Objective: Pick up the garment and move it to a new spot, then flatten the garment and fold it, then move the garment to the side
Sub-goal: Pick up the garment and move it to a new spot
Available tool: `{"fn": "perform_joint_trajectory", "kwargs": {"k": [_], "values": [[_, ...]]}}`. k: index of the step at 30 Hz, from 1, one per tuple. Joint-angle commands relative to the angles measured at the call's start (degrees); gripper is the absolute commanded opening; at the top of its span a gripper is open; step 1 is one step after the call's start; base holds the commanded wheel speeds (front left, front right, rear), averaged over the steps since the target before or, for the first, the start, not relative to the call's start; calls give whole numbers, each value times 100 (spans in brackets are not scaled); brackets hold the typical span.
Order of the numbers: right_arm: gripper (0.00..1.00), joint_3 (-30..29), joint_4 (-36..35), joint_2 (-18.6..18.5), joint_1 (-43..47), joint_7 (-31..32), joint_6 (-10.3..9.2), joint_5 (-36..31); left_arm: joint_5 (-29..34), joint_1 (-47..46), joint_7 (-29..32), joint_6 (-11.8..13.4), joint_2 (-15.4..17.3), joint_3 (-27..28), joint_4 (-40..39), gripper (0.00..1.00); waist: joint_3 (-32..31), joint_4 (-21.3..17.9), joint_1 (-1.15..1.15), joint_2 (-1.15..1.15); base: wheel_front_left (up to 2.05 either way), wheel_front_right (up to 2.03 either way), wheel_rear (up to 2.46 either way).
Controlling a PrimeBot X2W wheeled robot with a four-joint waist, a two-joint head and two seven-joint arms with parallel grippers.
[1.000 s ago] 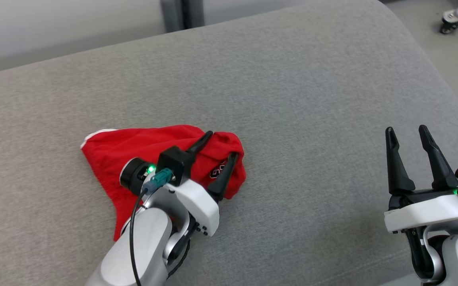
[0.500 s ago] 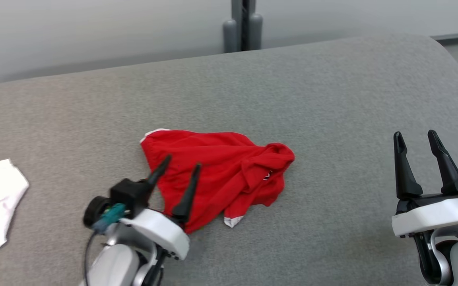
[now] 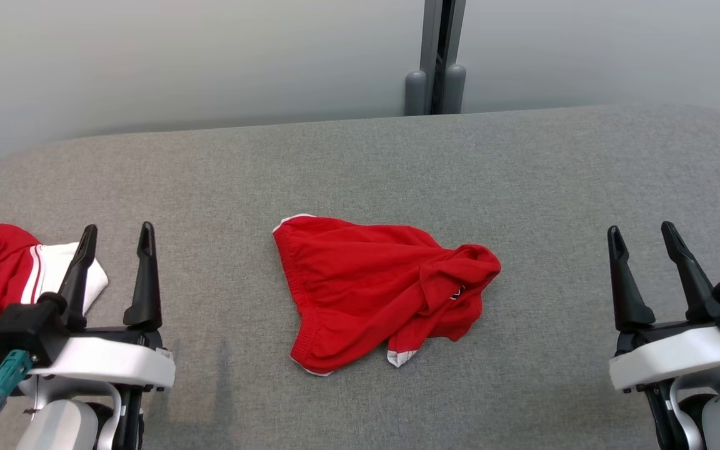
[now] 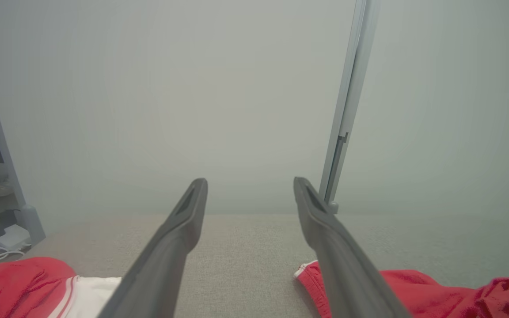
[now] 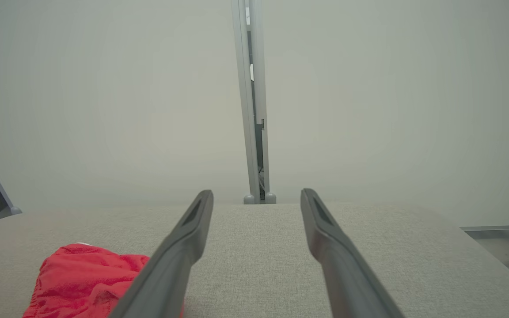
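The garment (image 3: 379, 294), red shorts judging by the elastic band, lies crumpled near the middle of the grey padded surface (image 3: 360, 156), a little nearer its front edge than its back edge. Neither arm touches it. Its long axis runs left to right across the surface. The waistband forms the left end, slanting from back to front, and the fabric gathers into a bunched, folded-over heap at the right end.

The left gripper (image 3: 118, 227) stands over the front left part of the surface, jaws spread wide and holding nothing. The right gripper (image 3: 640, 227) stands over the front right part, likewise wide and empty. Both point toward the back edge, so the garment lies sideways from each: to the right of the left one, to the left of the right one, and well apart from both. Neither arm is clearly nearer. A red and white cloth (image 3: 4, 275) lies at the left edge, just beside the left gripper.

My reading is that the garment is at its new spot and flattening comes next. The waistband faces the left arm and the bunched end faces the right, so each arm would turn inward, take its own end and pull along the long axis
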Motion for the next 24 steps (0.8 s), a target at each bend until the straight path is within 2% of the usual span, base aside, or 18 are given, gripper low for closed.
{"fn": "perform_joint_trajectory", "kwargs": {"k": [1,13,24], "values": [[100,20,4,-25,72,30,1,-40,10,86,-37,31,50,60,-49,100,-48,14,0,0,0,0,0],[100,117,-60,-25,422,95,1,-155,145,771,29,158,273,-18,-514,100,-307,-38,0,0,0,0,0],[100,70,-237,-25,596,200,1,-152,148,850,164,191,406,-39,-573,100,-343,-24,0,0,0,0,0]]}}
